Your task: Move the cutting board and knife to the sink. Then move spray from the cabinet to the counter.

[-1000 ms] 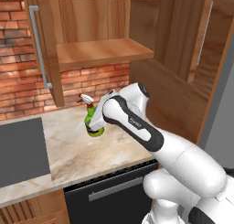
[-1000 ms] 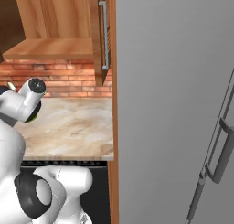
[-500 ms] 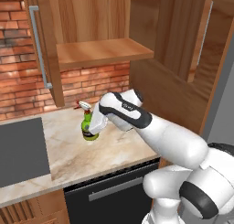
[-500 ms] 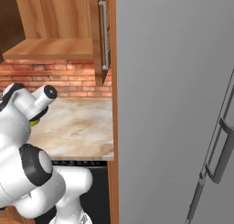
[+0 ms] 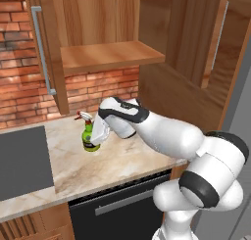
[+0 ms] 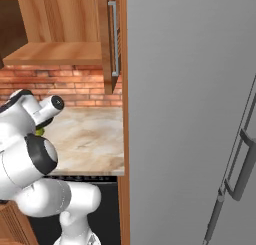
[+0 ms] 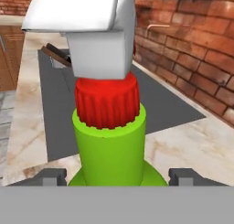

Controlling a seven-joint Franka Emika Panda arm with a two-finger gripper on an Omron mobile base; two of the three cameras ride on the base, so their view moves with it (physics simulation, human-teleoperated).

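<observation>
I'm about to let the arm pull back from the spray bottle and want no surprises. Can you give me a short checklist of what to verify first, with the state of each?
1. Spray stands upright on the counter: ok.
2. Spray is out of the cabinet, whose shelf is bare: ok.
3. Gripper is open: cannot tell; its fingers are on either side of the bottle's green body, and whether they grip it is not clear.
4. Fingers are free of the bottle: cannot tell; their tips are at the edge of the hand view.
5. Bottle sits away from the counter's front edge: ok.
6. Cutting board lies in the sink area behind the bottle: cannot tell; only a dark brown corner shows.
</observation>
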